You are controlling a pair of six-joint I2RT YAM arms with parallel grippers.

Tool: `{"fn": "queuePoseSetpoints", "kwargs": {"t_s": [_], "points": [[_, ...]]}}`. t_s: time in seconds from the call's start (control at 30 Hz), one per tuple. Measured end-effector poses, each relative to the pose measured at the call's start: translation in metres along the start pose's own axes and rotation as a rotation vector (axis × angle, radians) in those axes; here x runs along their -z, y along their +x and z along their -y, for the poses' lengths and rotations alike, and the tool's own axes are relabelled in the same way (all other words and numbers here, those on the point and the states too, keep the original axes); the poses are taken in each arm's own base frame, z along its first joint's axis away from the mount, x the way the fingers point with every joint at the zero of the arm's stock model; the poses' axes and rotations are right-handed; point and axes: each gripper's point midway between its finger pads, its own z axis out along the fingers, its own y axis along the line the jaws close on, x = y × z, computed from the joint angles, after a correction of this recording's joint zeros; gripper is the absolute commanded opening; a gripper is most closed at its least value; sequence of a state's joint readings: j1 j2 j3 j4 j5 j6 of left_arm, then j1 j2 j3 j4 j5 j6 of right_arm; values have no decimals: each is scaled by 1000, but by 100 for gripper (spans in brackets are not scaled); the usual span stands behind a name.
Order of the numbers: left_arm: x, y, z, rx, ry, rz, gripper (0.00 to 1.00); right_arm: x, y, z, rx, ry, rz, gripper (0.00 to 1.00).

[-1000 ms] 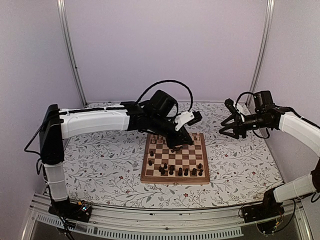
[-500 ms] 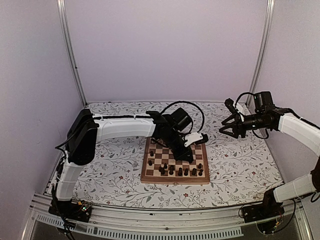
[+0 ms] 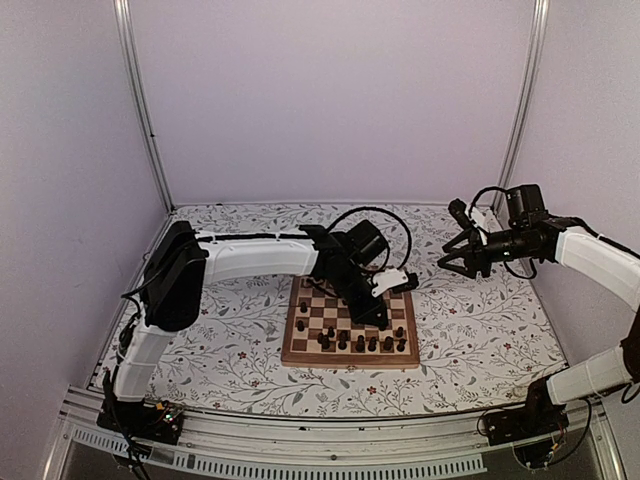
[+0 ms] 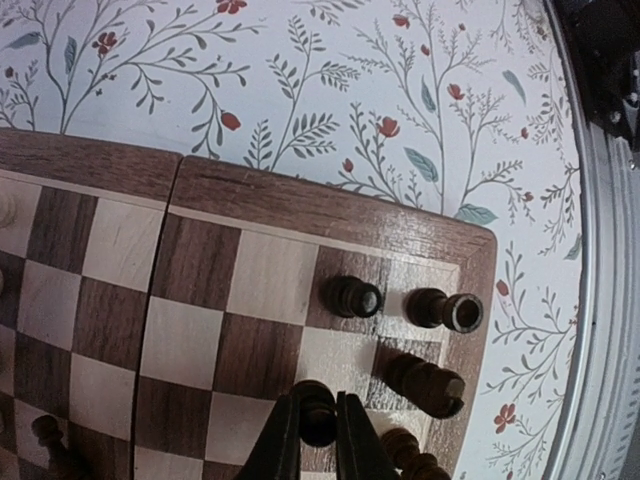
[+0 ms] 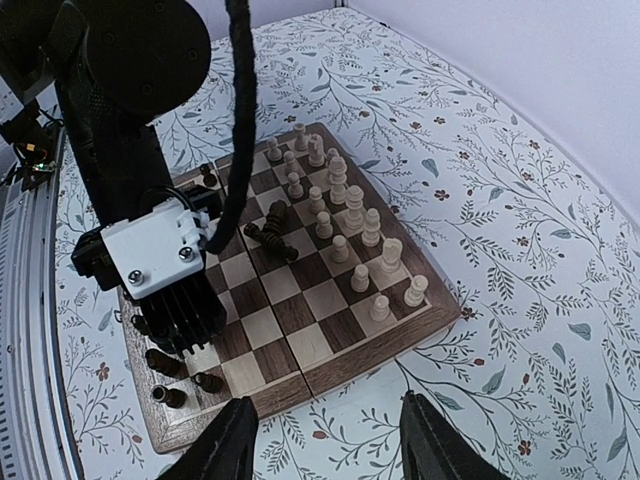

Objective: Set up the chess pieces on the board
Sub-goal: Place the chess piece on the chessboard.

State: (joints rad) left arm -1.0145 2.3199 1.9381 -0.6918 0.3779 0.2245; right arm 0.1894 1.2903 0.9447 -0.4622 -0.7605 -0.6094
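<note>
Now left pincer (image 4: 318,442) is clamping dark chess piece (image 4: 314,408) near board (image 4: 300,198) corner; right pincer (image 5: 325,440) is hanging spread beyond board edge.

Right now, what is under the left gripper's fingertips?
A dark chess piece, pinched by the left gripper over the board near its corner. Its base and the square beneath are covered, so contact with the board cannot be seen.

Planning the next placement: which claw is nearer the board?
Left. The left claw is over the board, shut on a dark piece; the right claw hangs open off to its right.
</note>
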Motion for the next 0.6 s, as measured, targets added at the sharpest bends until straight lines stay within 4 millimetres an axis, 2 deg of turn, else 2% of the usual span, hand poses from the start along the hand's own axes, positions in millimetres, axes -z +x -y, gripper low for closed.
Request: {"fn": "queuePoseSetpoints", "kwargs": {"t_s": [0.23, 0.6], "points": [[-13, 6, 1, 7, 20, -20, 13, -2, 2, 1, -5, -3, -5, 51], [-17, 2, 10, -1, 41, -17, 19, -2, 2, 1, -5, -3, -5, 51]]}}
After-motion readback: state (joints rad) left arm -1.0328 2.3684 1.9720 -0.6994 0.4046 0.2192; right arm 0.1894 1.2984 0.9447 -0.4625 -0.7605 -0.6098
